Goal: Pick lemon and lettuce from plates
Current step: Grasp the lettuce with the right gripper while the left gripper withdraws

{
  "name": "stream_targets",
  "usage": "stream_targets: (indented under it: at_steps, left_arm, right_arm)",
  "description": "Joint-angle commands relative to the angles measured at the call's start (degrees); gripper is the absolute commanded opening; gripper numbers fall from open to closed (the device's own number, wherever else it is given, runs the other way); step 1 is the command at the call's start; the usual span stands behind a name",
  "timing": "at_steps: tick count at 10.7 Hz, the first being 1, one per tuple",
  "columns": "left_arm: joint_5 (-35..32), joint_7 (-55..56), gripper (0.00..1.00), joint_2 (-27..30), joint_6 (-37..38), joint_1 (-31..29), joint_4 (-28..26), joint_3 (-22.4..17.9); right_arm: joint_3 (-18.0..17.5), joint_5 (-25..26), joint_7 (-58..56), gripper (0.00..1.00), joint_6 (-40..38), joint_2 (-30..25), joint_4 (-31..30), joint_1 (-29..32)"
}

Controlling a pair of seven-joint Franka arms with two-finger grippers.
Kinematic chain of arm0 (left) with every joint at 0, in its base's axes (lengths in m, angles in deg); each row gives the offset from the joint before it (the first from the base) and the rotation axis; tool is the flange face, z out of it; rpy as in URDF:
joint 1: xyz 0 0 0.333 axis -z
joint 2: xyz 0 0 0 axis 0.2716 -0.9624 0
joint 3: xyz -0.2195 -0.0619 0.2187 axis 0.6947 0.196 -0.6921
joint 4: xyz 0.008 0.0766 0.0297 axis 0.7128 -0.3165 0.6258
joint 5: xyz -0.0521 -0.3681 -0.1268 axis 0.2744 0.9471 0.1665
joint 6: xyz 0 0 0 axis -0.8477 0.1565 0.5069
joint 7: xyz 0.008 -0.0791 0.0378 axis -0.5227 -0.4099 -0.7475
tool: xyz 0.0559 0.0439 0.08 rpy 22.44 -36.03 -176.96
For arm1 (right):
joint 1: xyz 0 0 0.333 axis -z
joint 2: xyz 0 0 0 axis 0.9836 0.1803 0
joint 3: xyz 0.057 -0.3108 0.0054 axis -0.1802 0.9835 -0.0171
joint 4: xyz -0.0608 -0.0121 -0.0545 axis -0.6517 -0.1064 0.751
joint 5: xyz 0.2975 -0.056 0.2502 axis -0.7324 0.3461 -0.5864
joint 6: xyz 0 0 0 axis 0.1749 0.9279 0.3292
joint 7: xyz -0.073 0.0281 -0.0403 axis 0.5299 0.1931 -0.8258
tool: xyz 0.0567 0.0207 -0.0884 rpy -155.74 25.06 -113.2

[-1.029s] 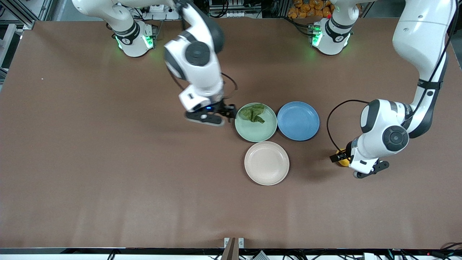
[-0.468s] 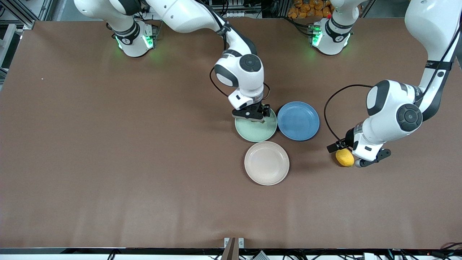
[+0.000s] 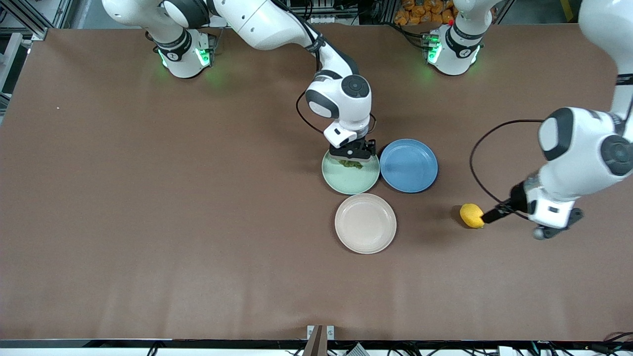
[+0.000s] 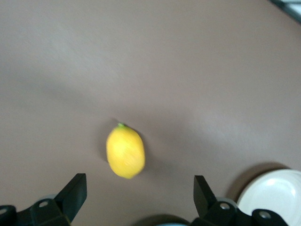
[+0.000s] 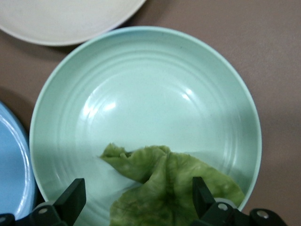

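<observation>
Yellow on brown: the lemon [image 3: 472,215] lies on the bare bench [image 3: 148,222], off any plate, toward the left arm's end and well apart from the three plates. The left hand [image 3: 514,210] hovers high above the bench, a dark fingertip well clear of the fruit, though the front view makes them seem close. From the left wrist view the lemon [image 4: 125,151] lies loose below two widely spread fingers [image 4: 70,195], so that hand is open and holds nothing.

Over at the middle of the bench, the right hand [image 3: 352,157] is down over the mint green plate [image 3: 346,182], at the part of its rim farthest from the front camera. Only a scrap of the lettuce [image 3: 352,164] peeks out from under the black fingers there. The right wrist view gives it better: the wrinkly lettuce [image 5: 169,188] lies in the mint green plate [image 5: 141,84] with the fingers [image 5: 70,197] standing wide on either side of it, open and not gripping the leaf.

Beside the mint plate, toward the left arm's end, sits the blue plate [image 3: 408,165], the two nearly touching. Nearer the front camera lies the cream plate [image 3: 365,223], with nothing on it.
</observation>
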Motion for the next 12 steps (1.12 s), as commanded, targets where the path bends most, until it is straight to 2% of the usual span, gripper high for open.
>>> stream_targets:
  at_steps: [1, 2, 3, 5, 6, 9, 10, 11, 12]
  left_arm:
    - [0.3, -5.0, 1.00, 1.0, 0.3, -4.7, 0.3, 0.6]
    - [0.3, -5.8, 1.00, 1.3, 0.4, -6.0, 0.4, 0.7]
    - [0.2, -6.0, 1.00, 1.5, 0.5, -6.2, 0.4, 0.7]
    - [0.3, -5.8, 1.00, 1.9, 0.5, -6.0, 0.5, 1.1]
    - [0.4, -5.5, 1.00, 2.2, 0.4, -5.5, 0.8, 1.0]
    - [0.9, -6.0, 1.00, 7.8, 1.9, -4.5, 0.1, 0.1]
    - [1.5, -7.4, 1.00, 10.0, 3.6, -0.3, -0.2, -4.1]
    - [3.4, -10.2, 1.00, 13.2, 6.7, 7.1, -0.9, -11.7]
    - [5.0, -13.7, 1.00, 15.2, 9.7, 12.0, -1.3, -16.8]
  right_arm:
    - [0.5, 3.5, 3.4, 0.92, -0.6, 2.8, 2.1, -0.6]
    - [0.5, 3.6, 3.1, 0.76, -0.6, 2.9, 2.1, -0.5]
    - [0.5, 3.4, 2.9, 0.49, -0.8, 2.7, 2.3, -0.2]
    - [0.5, 3.2, 2.9, 0.05, -0.8, 2.2, 2.5, 0.4]
    - [0.5, 3.1, 3.0, 0.00, -0.8, 2.1, 2.6, 0.9]
    - [0.4, 2.8, 2.4, 0.00, -2.0, 0.5, 2.6, 2.6]
    - [0.1, 2.7, 1.2, 0.00, -4.1, -0.7, 2.6, 3.8]
    - [0.0, 2.5, -1.9, 0.00, -6.5, -2.6, 2.7, 5.8]
    - [-0.1, 0.8, -4.4, 0.00, -7.6, -4.5, 3.5, 8.1]
